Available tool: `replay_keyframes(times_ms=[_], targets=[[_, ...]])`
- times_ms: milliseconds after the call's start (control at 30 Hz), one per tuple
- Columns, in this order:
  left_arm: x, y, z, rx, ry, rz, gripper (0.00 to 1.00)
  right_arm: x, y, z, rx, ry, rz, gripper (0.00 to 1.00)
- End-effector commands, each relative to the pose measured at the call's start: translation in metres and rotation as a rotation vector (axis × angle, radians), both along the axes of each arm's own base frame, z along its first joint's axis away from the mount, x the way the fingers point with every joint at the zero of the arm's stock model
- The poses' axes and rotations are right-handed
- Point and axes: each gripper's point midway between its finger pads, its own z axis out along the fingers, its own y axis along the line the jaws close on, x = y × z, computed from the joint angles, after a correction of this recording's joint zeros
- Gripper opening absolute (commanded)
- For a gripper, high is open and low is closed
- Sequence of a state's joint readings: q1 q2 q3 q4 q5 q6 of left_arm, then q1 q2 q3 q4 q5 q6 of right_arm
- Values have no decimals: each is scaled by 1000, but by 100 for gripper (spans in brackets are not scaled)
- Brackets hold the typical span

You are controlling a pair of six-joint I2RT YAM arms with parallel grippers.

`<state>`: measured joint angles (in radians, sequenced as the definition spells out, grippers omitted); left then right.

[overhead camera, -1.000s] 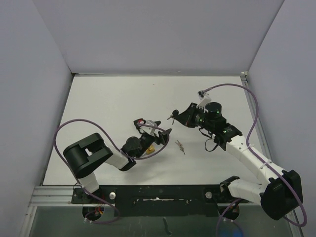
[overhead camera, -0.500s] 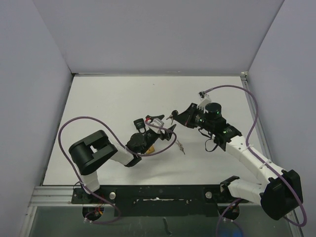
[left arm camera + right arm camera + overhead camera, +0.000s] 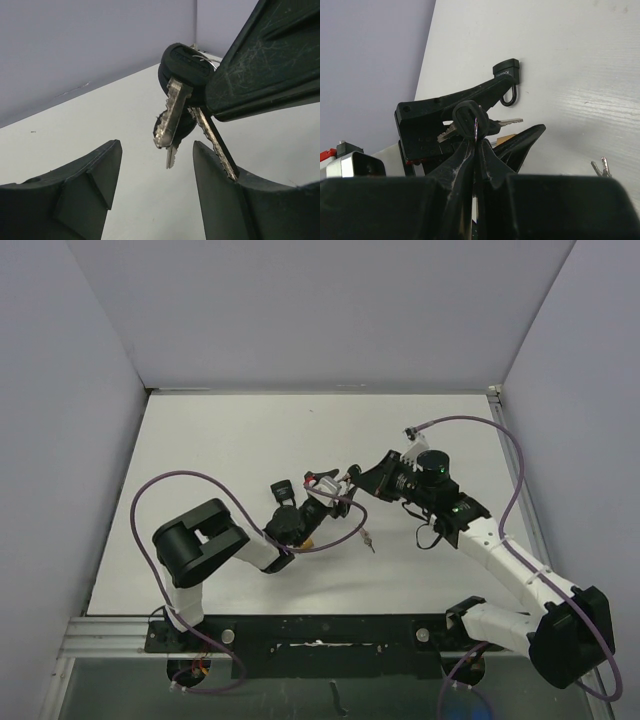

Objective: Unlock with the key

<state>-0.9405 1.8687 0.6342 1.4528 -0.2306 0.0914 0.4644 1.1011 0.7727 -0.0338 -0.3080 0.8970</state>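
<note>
**Status: key bunch (image 3: 175, 107) in right end effector (image 3: 472, 135), padlock (image 3: 283, 490) on counter (image 3: 200, 440)**

The right end effector is clenched on the black head of the key bunch, with the blades hanging clear of the counter. The left end effector (image 3: 156, 152) is released, its fingers spread either side of the hanging blades and gripping nothing. The padlock lies on the counter just left of both end effectors, ungripped. A loose key pair (image 3: 368, 537) lies on the counter, nearer and slightly right of them.
</note>
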Motion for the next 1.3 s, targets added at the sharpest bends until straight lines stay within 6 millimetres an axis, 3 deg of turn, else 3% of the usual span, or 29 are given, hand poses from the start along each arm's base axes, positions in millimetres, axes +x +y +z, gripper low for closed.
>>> replay_keyframes(times_ms=[0,100,233,300,500,733,800,1000,1100,1200,1267], targets=[[8,-2,28,-65,-70,29,54,0,2,25,60,-74,5,0],[8,-2,29,-61,-77,29,50,0,1,25,63,-73,3,0],[6,-3,30,-55,-84,18,35,0,0,24,70,-69,-6,0],[5,-3,30,-54,-85,16,33,0,-1,24,71,-69,-10,0],[0,1,29,-45,-84,7,1,1,-4,23,74,-64,-19,0],[-9,7,29,-21,-96,-12,0,3,-10,21,70,-65,-39,2],[-11,14,31,-22,-97,-5,0,4,-15,20,58,-64,-54,11],[-18,35,32,43,-25,6,0,4,-53,21,-67,-109,-166,55],[-18,35,24,141,93,-9,0,5,-70,27,-151,-155,-205,66],[-22,35,12,251,225,-68,0,5,-80,30,-229,-187,-213,70],[-22,34,17,262,304,-118,0,6,-82,31,-263,-211,-203,72]])
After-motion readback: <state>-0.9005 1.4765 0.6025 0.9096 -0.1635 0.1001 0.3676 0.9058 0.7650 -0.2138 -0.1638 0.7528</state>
